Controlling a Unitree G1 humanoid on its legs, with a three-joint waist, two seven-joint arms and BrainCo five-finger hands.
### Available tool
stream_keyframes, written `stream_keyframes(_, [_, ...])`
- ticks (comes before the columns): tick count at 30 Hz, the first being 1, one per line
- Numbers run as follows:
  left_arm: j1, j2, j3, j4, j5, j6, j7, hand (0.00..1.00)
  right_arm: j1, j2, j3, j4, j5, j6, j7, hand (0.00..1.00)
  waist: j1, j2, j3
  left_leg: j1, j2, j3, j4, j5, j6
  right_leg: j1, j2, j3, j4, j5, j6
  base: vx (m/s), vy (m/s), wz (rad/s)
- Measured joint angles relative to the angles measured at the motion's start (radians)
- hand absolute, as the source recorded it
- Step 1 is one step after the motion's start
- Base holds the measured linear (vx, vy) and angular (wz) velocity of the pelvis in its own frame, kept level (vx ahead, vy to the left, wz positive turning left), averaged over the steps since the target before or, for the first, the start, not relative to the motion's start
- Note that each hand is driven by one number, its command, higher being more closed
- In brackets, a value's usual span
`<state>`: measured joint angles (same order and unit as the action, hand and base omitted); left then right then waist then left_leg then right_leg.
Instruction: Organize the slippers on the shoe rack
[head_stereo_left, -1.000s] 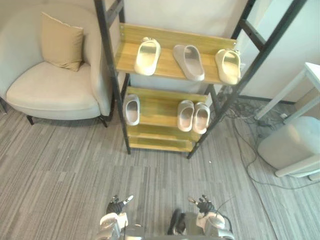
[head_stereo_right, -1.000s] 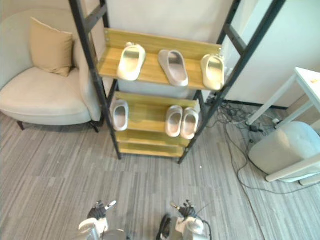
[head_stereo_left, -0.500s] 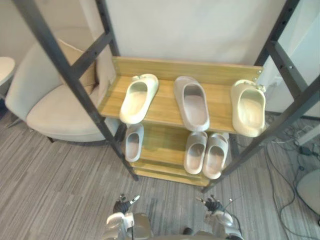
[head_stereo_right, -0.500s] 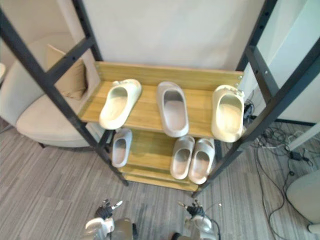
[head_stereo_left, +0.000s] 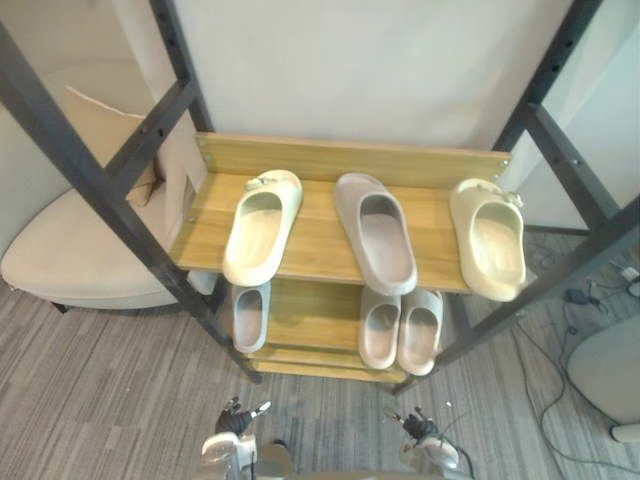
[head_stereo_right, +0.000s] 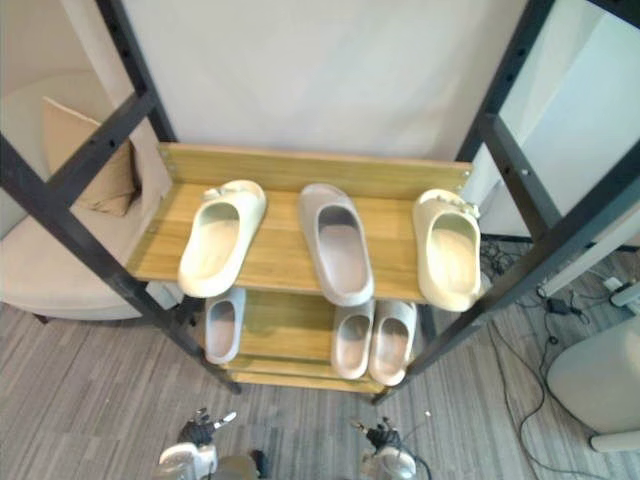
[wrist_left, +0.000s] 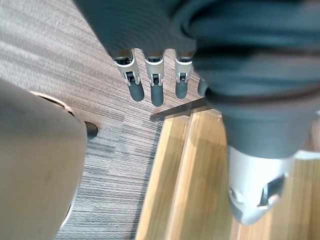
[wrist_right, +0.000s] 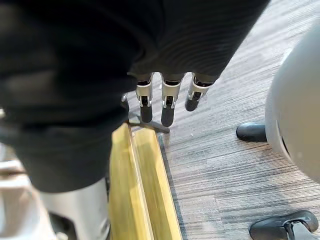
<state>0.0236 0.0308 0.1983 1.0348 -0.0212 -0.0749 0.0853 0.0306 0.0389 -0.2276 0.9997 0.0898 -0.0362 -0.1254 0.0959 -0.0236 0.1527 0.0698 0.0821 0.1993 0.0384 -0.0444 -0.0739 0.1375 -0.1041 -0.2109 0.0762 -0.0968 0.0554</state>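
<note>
1. Nearest, low in front of the shoe rack (head_stereo_left: 92, 172), the left hand (head_stereo_left: 232, 420) hangs over the grey striped carpet (head_stereo_left: 100, 400); in its wrist view the fingers (wrist_left: 156, 90) are straight, slightly apart and hold nothing
2. The right hand (head_stereo_left: 418, 428) hangs level with it, also in front of the rack, toward the rack's right end; its fingers (wrist_right: 167, 107) are likewise straight and empty, pointing at the rack's bottom wooden ledge
3. On the rack's lower shelf (head_stereo_left: 310, 318), a lone grey slipper (head_stereo_left: 250, 314) lies at the left end, while a second grey slipper (head_stereo_left: 379, 328) and a third grey slipper (head_stereo_left: 421, 331) lie side by side, touching, at the right end
4. On the rack's upper shelf (head_stereo_left: 318, 235), three slippers lie apart from one another, heels toward the front: a left cream slipper (head_stereo_left: 262, 226) at the left end, slightly angled, a taupe slipper (head_stereo_left: 375, 232) in the middle, and a right cream slipper (head_stereo_left: 488, 238) at the right end, its heel at the front edge
5. Beyond the rack's left side stands a beige armchair (head_stereo_left: 70, 260) with a tan cushion (head_stereo_left: 95, 125); off the rack's right side sits a pale rounded stool (head_stereo_left: 605, 372) on the carpet
</note>
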Motion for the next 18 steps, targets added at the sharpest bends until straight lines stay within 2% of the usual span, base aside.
stream_keyframes(3, [0.009, 0.002, 0.0, 0.009, 0.0, 0.0, 0.001, 0.0, 0.009, -0.001, 0.0, -0.002, 0.001, -0.012, -0.004, 0.0, -0.002, -0.005, -0.007, 0.061, -0.021, 0.011, -0.148, 0.08, 0.004, -0.012, 0.001, 0.021, -0.017, -0.001, 0.001, -0.14, -0.011, -0.14])
stream_keyframes(7, [0.016, 0.005, 0.001, 0.009, -0.002, -0.001, 0.007, 0.0, 0.013, -0.011, 0.007, -0.008, 0.014, -0.014, -0.01, 0.0, -0.008, -0.011, -0.013, 0.074, -0.027, 0.023, -0.149, 0.087, 0.01, -0.013, -0.002, 0.044, -0.013, -0.008, 0.013, -0.12, 0.034, -0.11])
stream_keyframes(11, [0.023, 0.008, 0.001, 0.006, -0.002, -0.001, 0.014, 0.0, 0.077, -0.013, 0.057, -0.129, 0.028, -0.012, -0.012, 0.0, -0.012, -0.012, -0.019, 0.072, -0.031, 0.047, -0.149, 0.08, 0.01, -0.028, -0.005, 0.094, -0.016, -0.003, 0.022, -0.06, 0.059, -0.18])
stream_keyframes(13, [0.037, 0.009, -0.001, -0.004, -0.001, -0.001, 0.019, 0.0, 0.142, -0.019, 0.097, -0.306, 0.026, -0.009, -0.012, 0.0, -0.03, -0.008, -0.023, 0.072, -0.042, 0.062, -0.149, 0.072, 0.022, -0.033, -0.005, 0.134, -0.022, 0.001, 0.027, -0.01, 0.068, -0.15])
stream_keyframes(14, [0.038, 0.011, -0.001, -0.004, -0.001, -0.001, 0.019, 0.0, 0.148, -0.02, 0.098, -0.327, 0.025, -0.008, -0.012, 0.0, -0.033, -0.008, -0.025, 0.072, -0.043, 0.063, -0.149, 0.071, 0.025, -0.033, -0.005, 0.137, -0.025, 0.002, 0.028, 0.03, 0.089, -0.18])
stream_keyframes(15, [0.043, 0.015, -0.004, -0.005, -0.001, 0.0, 0.02, 0.0, 0.181, -0.026, 0.115, -0.457, 0.012, -0.008, -0.012, 0.0, -0.039, -0.007, -0.029, 0.073, -0.049, 0.073, -0.149, 0.066, 0.03, -0.034, -0.006, 0.158, -0.035, 0.01, 0.029, 0.04, 0.077, -0.15])
stream_keyframes(18, [0.049, 0.016, -0.025, -0.017, 0.0, 0.0, 0.019, 0.0, 0.223, -0.032, 0.123, -0.614, -0.013, -0.011, -0.01, 0.0, -0.04, -0.008, -0.036, 0.073, -0.052, 0.091, -0.149, 0.061, 0.028, -0.037, -0.008, 0.174, -0.045, 0.019, 0.033, 0.05, 0.062, -0.2])
